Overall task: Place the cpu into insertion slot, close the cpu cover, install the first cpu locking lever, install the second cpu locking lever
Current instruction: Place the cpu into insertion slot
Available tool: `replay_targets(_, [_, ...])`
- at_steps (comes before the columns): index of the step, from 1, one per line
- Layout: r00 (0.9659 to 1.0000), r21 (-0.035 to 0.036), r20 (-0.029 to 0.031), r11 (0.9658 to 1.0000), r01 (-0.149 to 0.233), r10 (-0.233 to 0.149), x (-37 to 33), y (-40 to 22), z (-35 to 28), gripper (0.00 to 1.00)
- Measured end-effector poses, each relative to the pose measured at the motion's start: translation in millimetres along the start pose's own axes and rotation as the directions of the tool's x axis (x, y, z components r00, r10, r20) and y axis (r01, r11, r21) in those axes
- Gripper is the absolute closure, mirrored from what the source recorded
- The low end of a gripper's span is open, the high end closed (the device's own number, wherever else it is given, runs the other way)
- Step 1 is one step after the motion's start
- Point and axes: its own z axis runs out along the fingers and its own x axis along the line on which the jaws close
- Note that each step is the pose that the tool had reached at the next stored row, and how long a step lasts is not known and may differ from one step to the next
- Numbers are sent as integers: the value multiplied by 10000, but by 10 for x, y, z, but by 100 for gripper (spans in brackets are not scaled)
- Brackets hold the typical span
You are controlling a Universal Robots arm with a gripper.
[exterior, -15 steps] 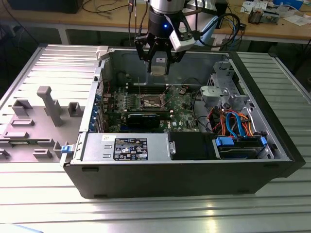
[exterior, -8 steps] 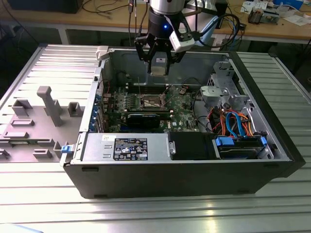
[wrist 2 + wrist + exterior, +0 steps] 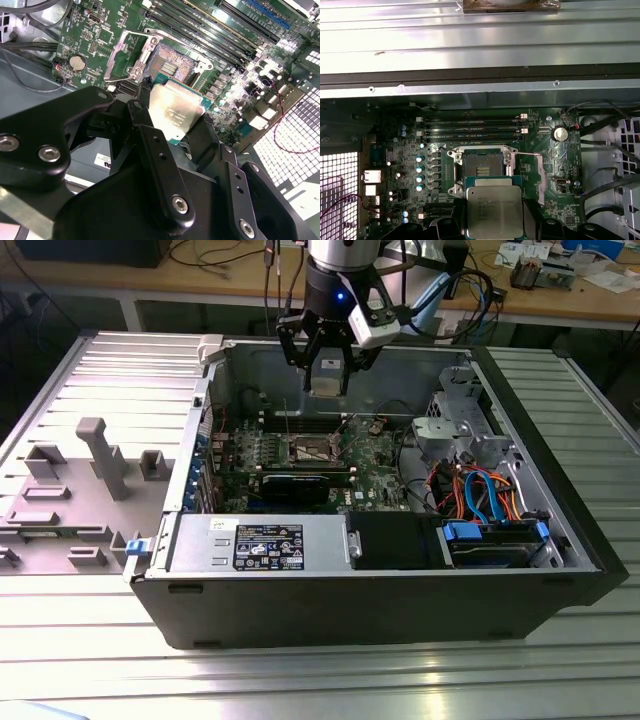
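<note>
**One Arm: CPU Gripped Above the Open Socket**

1. A ribbed metal table [image 3: 560, 680] carries an open computer case [image 3: 400, 610], which lies on its side with the interior facing up.
2. Inside the case, a green motherboard [image 3: 380, 455] sits toward the far wall. A black-labelled power supply [image 3: 260, 545] sits along the near wall, and a black graphics card [image 3: 300, 483] lies between the two.
3. The gripper [image 3: 328, 365] hangs above the case, over the far part of the motherboard.
4. The black fingers [image 3: 137, 112] are drawn in against opposite edges of the cpu [image 3: 175, 112] and clamp it with the silvery top exposed. The cpu is held in the air and touches no part of the board.
5. In both wrist views, the insertion slot [image 3: 482, 165] is unoccupied, with its brownish contact field uncovered.
6. The cpu cover [image 3: 117, 52] is swung up and open on the side of the slot nearest the round coin battery [image 3: 75, 62].
7. The long memory slots [image 3: 470, 130] run along the slot's far side.
</note>
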Motion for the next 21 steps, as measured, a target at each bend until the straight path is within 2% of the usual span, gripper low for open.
replay_targets(6, [10000, -1, 0, 10000, -3, 3, 0, 0, 1, 45])
replay_targets(21, [9990, -9, 19, 9990, -439, 439, 0, 0, 5, 45])
